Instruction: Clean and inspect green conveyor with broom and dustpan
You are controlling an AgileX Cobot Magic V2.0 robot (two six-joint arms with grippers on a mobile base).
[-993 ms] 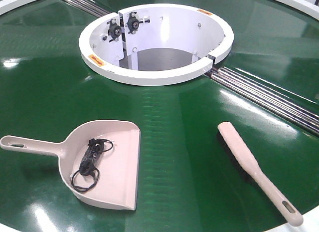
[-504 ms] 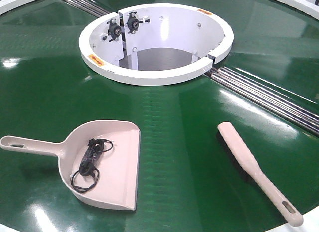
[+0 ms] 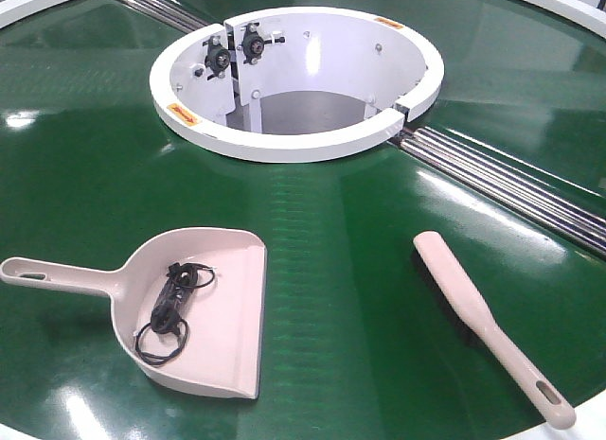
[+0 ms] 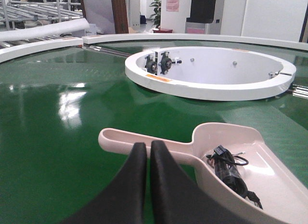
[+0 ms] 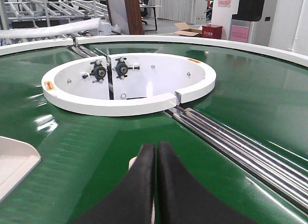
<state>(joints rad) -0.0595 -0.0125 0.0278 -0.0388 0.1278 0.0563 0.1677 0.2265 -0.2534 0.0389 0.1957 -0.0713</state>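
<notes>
A: Status of the green conveyor (image 3: 85, 175)?
B: Large, rigid, glossy, prob. slippery. Not a grasp item; it carried everything, white hub (image 3: 294, 142) at centre, chrome rollers (image 3: 511, 189) to the right.

A: Dustpan (image 3: 213, 317)?
B: Lay front-left on the belt. Light, stiff plastic. Take it mid-handle; handle pointed left. It held a black cable bundle (image 3: 169, 312), so keep it level.

A: Broom (image 3: 488, 326)?
B: Front-right, well apart from the pan. Light, rigid. Grip at narrow handle near the hang hole.

A: Fingers?
B: Left gripper (image 4: 144, 149) closed, empty, just above the pan handle. Right gripper (image 5: 155, 149) closed, empty, over the broom.

A: Changes vs. earlier frames?
B: None seen; tools lay unmoved.
</notes>
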